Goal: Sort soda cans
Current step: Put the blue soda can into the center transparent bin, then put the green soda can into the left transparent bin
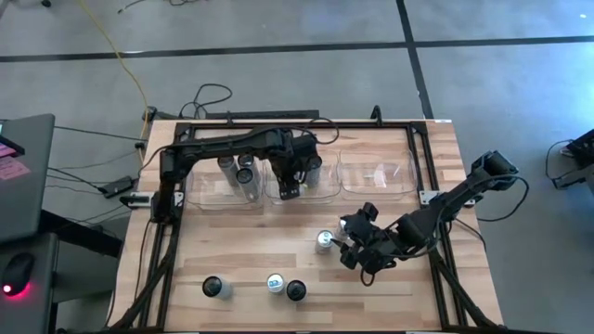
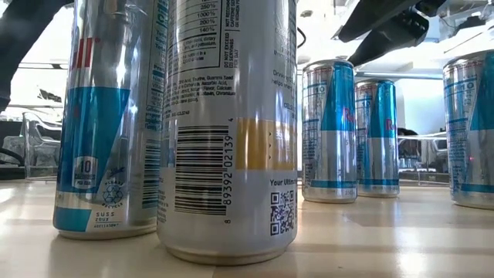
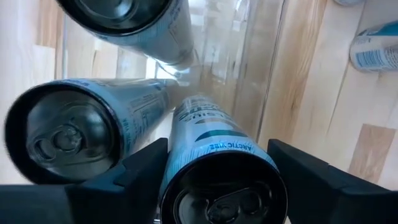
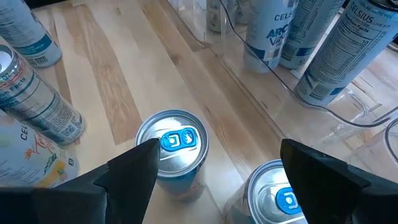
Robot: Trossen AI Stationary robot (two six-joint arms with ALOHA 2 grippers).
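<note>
My left gripper [image 1: 291,182] reaches over the middle clear bin [image 1: 327,193] and is opening around a dark-topped soda can [image 3: 222,180] with a blue-and-white label. Two more dark-topped cans [image 3: 68,134] stand close beside it. My right gripper [image 4: 217,168] is open and hovers low over the table's middle right. A silver-topped can with a blue tab [image 4: 172,144] stands by one finger, and a second such can [image 4: 280,198] stands between the fingers. In the high view that gripper [image 1: 349,243] sits just right of a can [image 1: 324,241]. Three cans [image 1: 275,283] stand near the table's near edge. My left gripper has the dark-topped can near its top rim [image 3: 177,168] between its two fingers [image 3: 142,169], one on each side. The fingers come from above, pointing down. The can stands upright inside the middle bin; its base is hidden, so I cannot tell whether it rests on the bin floor.
Three clear bins sit in a row along the far side: the left bin [image 1: 202,195] holds three cans, and the right bin [image 1: 380,176] shows none. In the low view, tall cans [image 2: 231,123] fill the foreground. A black frame rail [image 1: 429,186] borders the table.
</note>
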